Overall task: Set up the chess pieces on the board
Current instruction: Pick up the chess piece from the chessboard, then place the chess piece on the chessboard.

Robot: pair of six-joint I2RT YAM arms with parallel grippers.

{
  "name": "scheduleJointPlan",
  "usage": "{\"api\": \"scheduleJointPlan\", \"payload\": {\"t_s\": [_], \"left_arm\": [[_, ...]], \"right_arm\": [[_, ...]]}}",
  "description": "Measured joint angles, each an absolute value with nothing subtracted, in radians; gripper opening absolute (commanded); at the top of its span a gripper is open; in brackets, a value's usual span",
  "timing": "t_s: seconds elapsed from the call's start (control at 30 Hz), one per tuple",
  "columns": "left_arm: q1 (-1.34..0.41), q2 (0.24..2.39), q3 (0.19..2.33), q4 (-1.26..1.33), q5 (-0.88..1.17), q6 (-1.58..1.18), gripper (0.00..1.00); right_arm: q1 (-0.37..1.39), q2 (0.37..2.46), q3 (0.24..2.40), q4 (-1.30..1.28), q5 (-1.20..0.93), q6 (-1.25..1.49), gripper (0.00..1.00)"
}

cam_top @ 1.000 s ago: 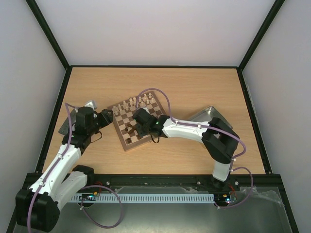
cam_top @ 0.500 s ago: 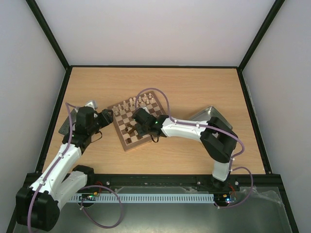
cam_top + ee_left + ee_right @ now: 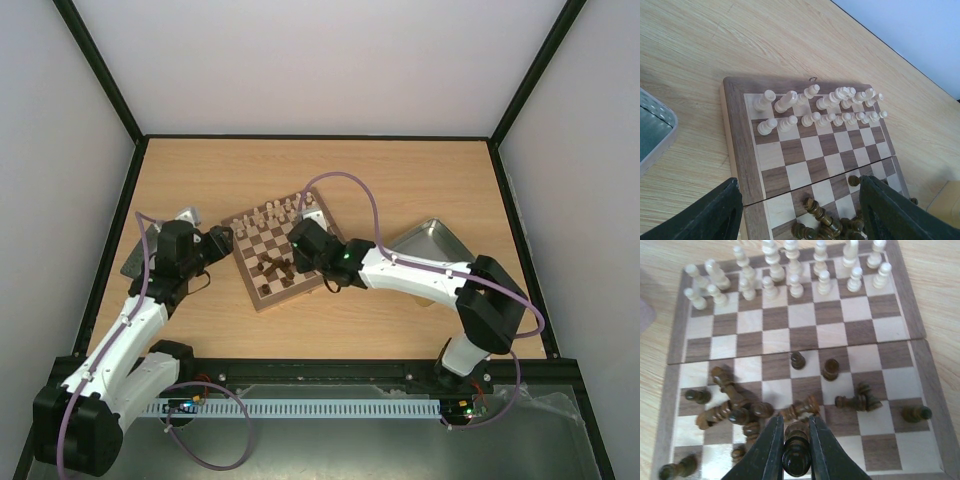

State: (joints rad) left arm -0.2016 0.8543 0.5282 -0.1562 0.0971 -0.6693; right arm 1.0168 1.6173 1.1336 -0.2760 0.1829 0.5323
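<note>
One board (image 3: pixel 805 315) lies on the table (image 3: pixel 400 180). The right gripper (image 3: pixel 796 447) pinches one dark piece (image 3: pixel 796 460) between narrowed fingers at the board's near edge. The left gripper (image 3: pixel 800 200) hangs spread wide, holding nothing, at the board's left edge. Sixteen cream pieces (image 3: pixel 795 286) stand in two rows of eight on the far side. The other dark pieces (image 3: pixel 740 412) lie jumbled on the near half, too tangled to count

Cream turned wooden pieces (image 3: pixel 790 270) stand at the checked wooden board's (image 3: pixel 920 305) twelve o'clock; dark brown pieces (image 3: pixel 735 410) sprawl toward seven, one pinched between my right fingers (image 3: pixel 770 452).
</note>
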Motion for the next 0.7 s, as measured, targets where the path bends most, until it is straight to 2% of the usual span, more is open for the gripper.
{"api": "scheduleJointPlan", "payload": {"t_s": [0.33, 0.7], "left_arm": [[-0.202, 0.855, 0.526, -0.156, 0.097, -0.672, 0.66], [-0.202, 0.857, 0.522, -0.156, 0.097, -0.680, 0.66]], "right_arm": [[1.017, 1.618, 1.022, -0.281, 0.222, 0.569, 0.13], [1.017, 1.677, 1.013, -0.223, 0.137, 0.584, 0.13]]}}
